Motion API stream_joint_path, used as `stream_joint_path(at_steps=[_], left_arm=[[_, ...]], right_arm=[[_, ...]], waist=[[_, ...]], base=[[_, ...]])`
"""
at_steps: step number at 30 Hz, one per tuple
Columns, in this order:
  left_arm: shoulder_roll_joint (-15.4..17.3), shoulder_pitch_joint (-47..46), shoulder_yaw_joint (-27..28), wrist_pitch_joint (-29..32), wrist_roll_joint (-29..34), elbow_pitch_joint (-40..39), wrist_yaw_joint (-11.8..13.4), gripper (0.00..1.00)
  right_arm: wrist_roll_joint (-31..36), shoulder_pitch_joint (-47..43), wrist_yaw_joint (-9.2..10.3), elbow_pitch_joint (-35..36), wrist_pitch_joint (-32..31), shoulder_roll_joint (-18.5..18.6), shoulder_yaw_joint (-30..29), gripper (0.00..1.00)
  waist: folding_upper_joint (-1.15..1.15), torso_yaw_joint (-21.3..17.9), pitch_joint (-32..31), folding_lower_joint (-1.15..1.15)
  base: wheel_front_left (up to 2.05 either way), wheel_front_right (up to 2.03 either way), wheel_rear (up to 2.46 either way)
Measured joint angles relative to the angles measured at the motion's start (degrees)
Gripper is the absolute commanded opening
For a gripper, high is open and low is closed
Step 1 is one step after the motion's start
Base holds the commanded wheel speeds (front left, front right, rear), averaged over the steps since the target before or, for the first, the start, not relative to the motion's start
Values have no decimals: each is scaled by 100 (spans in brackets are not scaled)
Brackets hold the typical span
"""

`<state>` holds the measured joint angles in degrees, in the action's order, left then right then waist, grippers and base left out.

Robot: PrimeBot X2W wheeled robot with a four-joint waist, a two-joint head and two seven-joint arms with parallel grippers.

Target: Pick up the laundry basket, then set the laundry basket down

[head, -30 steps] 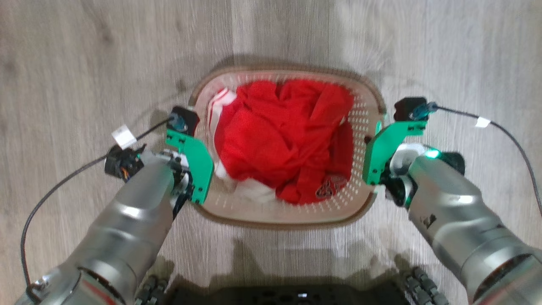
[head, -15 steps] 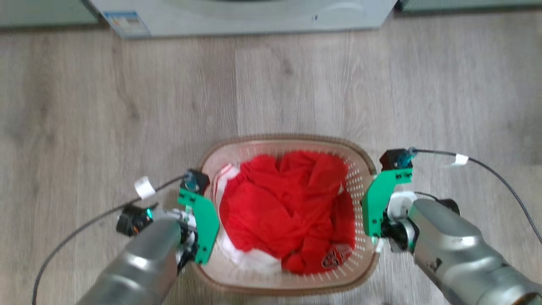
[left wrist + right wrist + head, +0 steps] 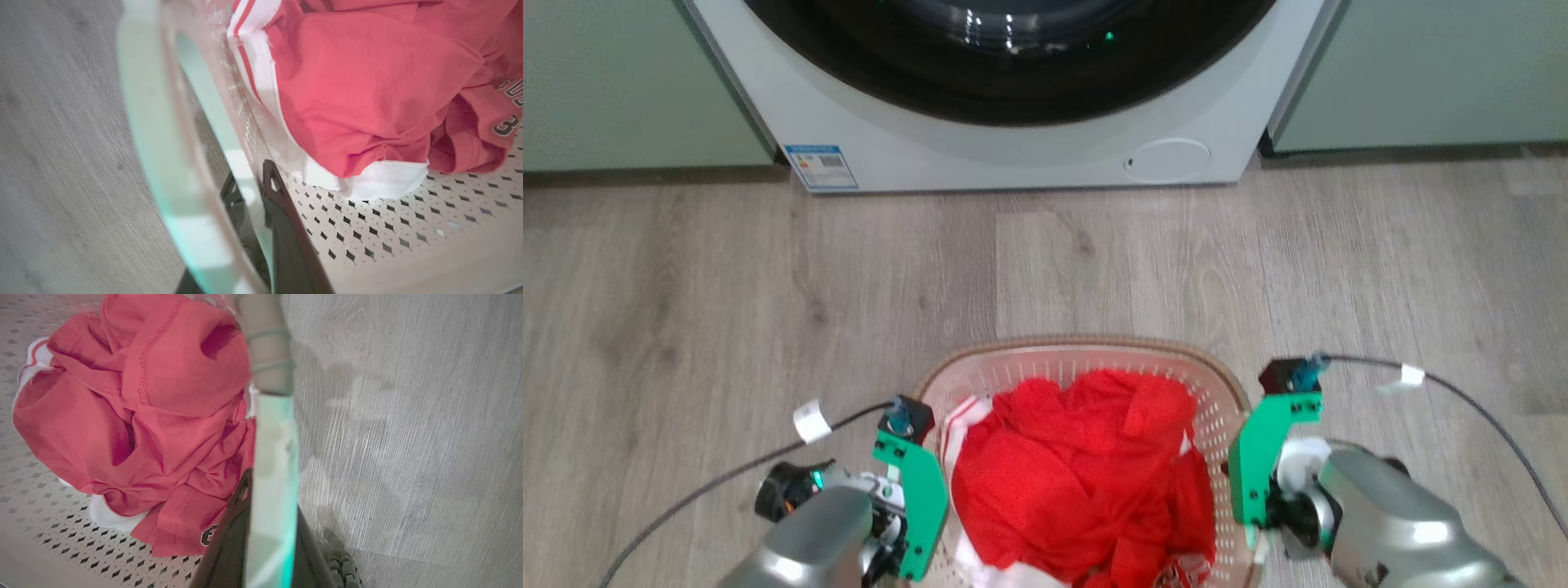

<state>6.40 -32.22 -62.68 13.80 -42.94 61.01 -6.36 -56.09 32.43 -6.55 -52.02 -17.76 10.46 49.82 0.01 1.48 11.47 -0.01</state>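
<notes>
Pale plastic is what my left gripper is clamped on: its two dark fingers stand one on each side of the left edge of the laundry basket, with the white left handle arching blurred across the left wrist view. My right gripper is closed the same way on the opposite side, a dark finger against each face of the right handle.

Inside the basket lies a crumpled red garment with white trim, red stripes on the white and dark lettering near one hem. It rests on the perforated bottom.

In the head view the basket sits low and centred between my two forearms, with the left green bracket and the right green bracket just beside its two short ends. Whether its base touches the floor I cannot tell. Black cables with white tags trail outward from both wrists.

Beyond the brown rim comes a stretch of grey wood-look floor, then a white washing machine, well apart from the basket, with a dark round door and a blue label at its lower corner. Pale green cabinet fronts stand on either side of it
</notes>
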Motion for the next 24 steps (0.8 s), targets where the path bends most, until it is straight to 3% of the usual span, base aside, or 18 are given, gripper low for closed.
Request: stream_joint_path(at_steps=[12,24], left_arm=[[180,337,-112,327,-98,-477,73,0],[404,564,-97,433,-220,-990,344,0]], right_arm=[[261,-483,0,134,-115,0,-293,0],[642,-708,0,341,-287,-33,-692,0]], waist=[[0,76,-375,0],[0,56,-421,0]], base=[[0,0,0],[0,0,0]])
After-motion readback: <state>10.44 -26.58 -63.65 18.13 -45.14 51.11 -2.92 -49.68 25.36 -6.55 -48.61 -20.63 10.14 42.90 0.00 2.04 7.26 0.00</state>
